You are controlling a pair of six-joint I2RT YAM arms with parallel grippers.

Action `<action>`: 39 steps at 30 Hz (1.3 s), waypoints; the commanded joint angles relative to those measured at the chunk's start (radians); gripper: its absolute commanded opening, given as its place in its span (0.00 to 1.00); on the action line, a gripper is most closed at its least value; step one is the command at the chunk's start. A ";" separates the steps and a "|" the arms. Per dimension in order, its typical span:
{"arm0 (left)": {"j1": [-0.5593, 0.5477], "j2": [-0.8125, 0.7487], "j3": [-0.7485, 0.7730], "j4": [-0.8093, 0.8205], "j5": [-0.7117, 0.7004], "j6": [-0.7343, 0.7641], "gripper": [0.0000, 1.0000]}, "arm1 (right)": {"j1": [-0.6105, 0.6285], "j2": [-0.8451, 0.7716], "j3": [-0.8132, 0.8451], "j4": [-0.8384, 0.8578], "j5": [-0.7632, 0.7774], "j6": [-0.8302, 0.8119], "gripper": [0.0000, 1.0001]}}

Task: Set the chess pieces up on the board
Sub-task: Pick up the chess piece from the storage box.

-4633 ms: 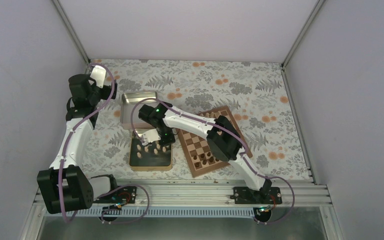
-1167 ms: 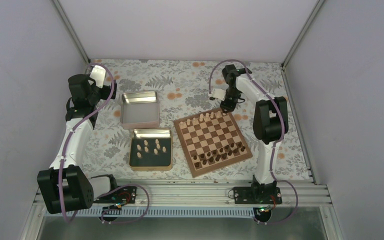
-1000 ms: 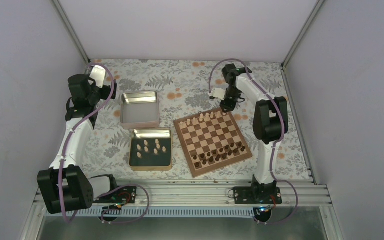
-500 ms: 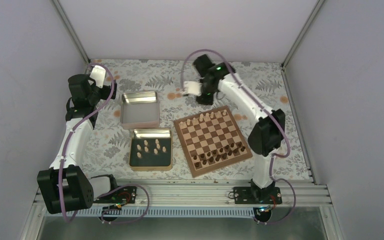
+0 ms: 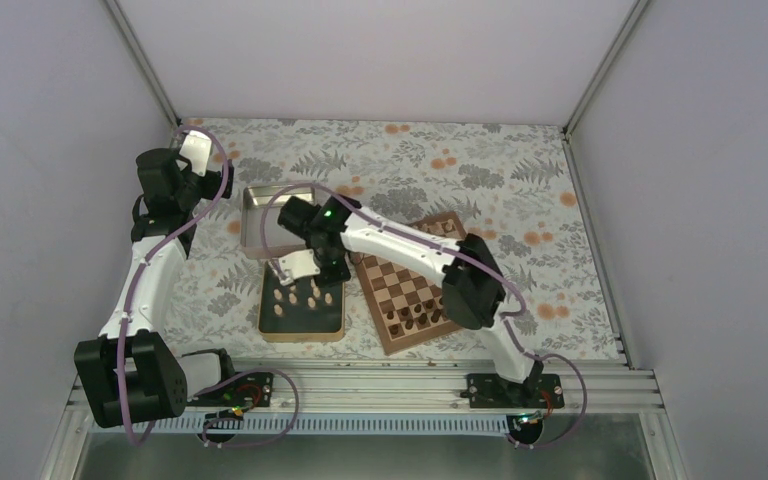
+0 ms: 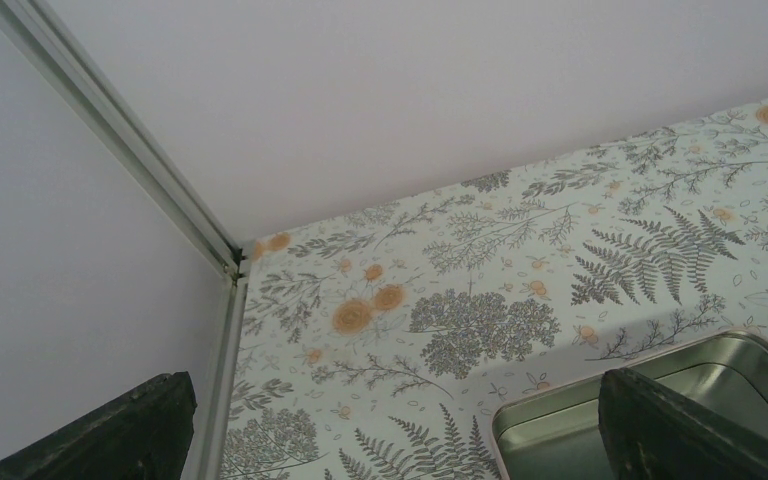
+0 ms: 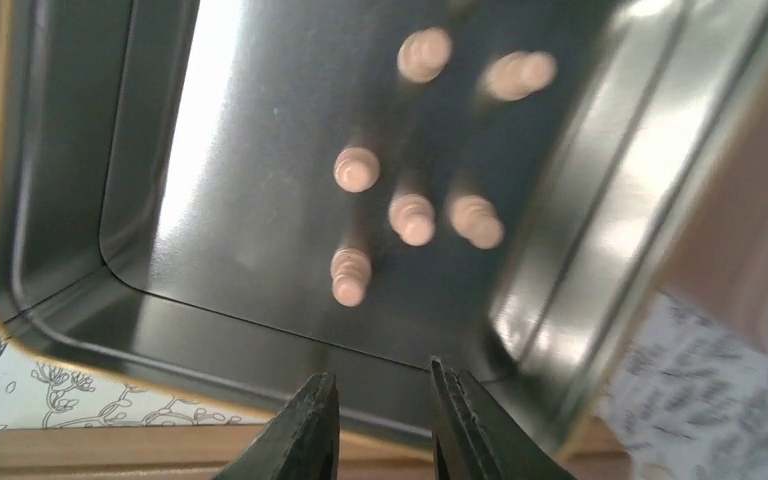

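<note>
Floral cloth over table, grey walls around. Pale pieces stand loose in dark tin, just left of board; six show in right wrist view. Dark pieces on board's near rows. Right gripper hangs over tin's rim, jaws narrowly apart, nothing between. Second tin behind first, partly under right arm. Left gripper far left by back wall, jaws wide, holding nothing.

My left arm and right arm have white links, black joint housings and looping purple cables; the right tool has dark fingers.
</note>
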 commanded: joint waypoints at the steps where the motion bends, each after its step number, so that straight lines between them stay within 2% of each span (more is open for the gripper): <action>1: 0.007 -0.002 -0.001 0.015 0.004 0.004 1.00 | 0.004 0.039 -0.020 -0.010 0.029 0.036 0.27; 23: 0.009 0.001 -0.003 0.015 0.015 0.004 1.00 | 0.018 0.125 -0.085 0.041 -0.030 0.059 0.27; 33: 0.008 -0.003 -0.007 0.017 0.014 0.005 1.00 | 0.019 0.157 -0.057 0.055 -0.035 0.063 0.27; 39: 0.008 0.001 -0.008 0.020 0.017 0.006 1.00 | 0.022 0.171 -0.035 0.046 -0.039 0.063 0.22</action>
